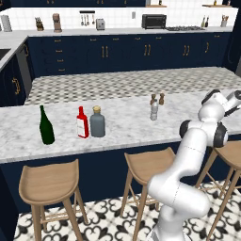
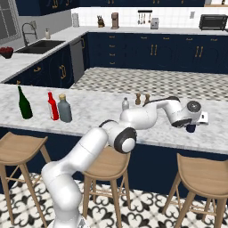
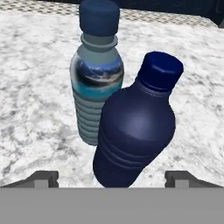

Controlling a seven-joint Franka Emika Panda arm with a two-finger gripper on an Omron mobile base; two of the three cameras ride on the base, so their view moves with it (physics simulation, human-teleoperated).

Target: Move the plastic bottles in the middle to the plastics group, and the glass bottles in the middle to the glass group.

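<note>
In the hand view the dark navy plastic bottle [image 3: 133, 127] leans to the right on the marble, between the fingertips [image 3: 43, 177] of my gripper [image 3: 111, 178]. The gripper is open, and its tips stand apart from the bottle's sides. Just behind, to the left, stands the grey-blue plastic bottle [image 3: 95, 83] with a dark cap. In the right base view my gripper [image 2: 192, 126] hangs low over the counter's right part, above the navy bottle [image 2: 191, 129]. The slim clear bottle [image 1: 154, 111] stands mid-counter. The squat grey glass bottle [image 1: 97, 123] sits beside the red flat bottle [image 1: 82, 123] and the green wine bottle [image 1: 46, 126].
Two brown-topped shakers [image 1: 157, 99] stand just behind the clear bottle. Wooden stools [image 1: 49, 181] line the marble counter's [image 1: 122, 129] near side. My arm stretches rightward low over the counter.
</note>
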